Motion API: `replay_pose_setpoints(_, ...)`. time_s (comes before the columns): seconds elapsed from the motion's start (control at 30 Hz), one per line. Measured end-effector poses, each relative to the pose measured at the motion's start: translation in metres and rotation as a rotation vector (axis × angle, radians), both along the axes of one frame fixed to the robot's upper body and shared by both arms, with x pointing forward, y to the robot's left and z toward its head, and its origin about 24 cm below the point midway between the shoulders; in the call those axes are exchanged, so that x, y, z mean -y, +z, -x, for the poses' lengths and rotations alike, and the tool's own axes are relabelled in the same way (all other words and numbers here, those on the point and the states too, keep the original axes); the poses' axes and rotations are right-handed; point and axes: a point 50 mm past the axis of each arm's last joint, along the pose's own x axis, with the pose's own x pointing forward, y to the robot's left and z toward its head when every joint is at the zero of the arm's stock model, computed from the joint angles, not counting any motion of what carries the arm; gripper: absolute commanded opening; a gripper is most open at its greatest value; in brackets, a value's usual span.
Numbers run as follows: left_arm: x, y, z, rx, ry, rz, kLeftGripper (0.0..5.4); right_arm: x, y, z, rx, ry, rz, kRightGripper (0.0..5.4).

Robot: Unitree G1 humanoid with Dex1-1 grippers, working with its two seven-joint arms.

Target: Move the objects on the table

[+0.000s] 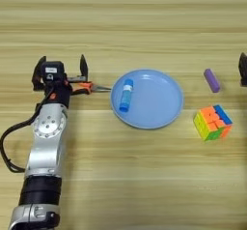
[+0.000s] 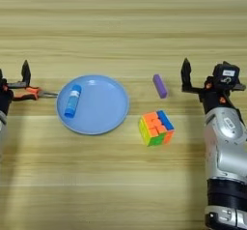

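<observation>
glue stick (image 1: 126, 94) lies on the plate's (image 1: 159, 113) left part, right of the left gripper (image 1: 60, 73), whose fingers are spread over the pliers (image 1: 89, 87); right gripper (image 2: 207, 77) also spread, near the purple block (image 2: 160, 86).

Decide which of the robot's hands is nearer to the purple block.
Right. The right hand is open just right of the purple block; the left hand is far across the plate, by the pliers.

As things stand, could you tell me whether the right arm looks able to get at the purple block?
Probably yes. The right gripper hovers with jaws open just right of the purple block, with only bare table between them. The puzzle cube sits nearer the robot, out of that path.
</observation>
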Motion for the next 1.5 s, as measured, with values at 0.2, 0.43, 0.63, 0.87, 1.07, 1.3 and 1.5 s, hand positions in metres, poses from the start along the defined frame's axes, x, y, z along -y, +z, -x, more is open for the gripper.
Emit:
replay_pose_setpoints(0.2, 0.000, 0.000, 0.000, 0.001, 0.000, 0.000, 5.35, 0.000, 0.000, 0.000, -0.001, 0.000, 0.000, 5.40)
replay_pose_setpoints(0.43, 0.000, 0.000, 0.000, 0.001, 0.000, -0.001, 5.35, 0.000, 0.000, 0.000, -0.001, 0.000, 0.000, 5.40)
replay_pose_setpoints(0.63, -0.002, -0.002, 0.002, -0.004, -0.002, -0.013, 5.35, 0.000, 0.000, 0.000, -0.001, -0.001, -0.001, 5.40)
replay_pose_setpoints(0.87, -0.004, -0.002, 0.005, 0.001, -0.032, -0.064, 5.35, 0.000, 0.000, 0.000, -0.001, -0.001, -0.001, 5.40)
replay_pose_setpoints(1.07, 0.003, -0.003, 0.009, -0.002, -0.122, -0.060, 5.35, 0.000, 0.000, 0.000, -0.001, -0.002, -0.001, 5.40)
replay_pose_setpoints(1.3, 0.013, -0.005, 0.021, -0.013, -0.337, -0.087, 5.35, 0.000, 0.000, 0.000, -0.001, -0.003, -0.001, 5.40)
replay_pose_setpoints(1.5, 0.025, -0.005, 0.035, -0.019, -0.527, -0.113, 5.35, 0.001, 0.000, 0.000, 0.000, -0.009, -0.003, 5.40)
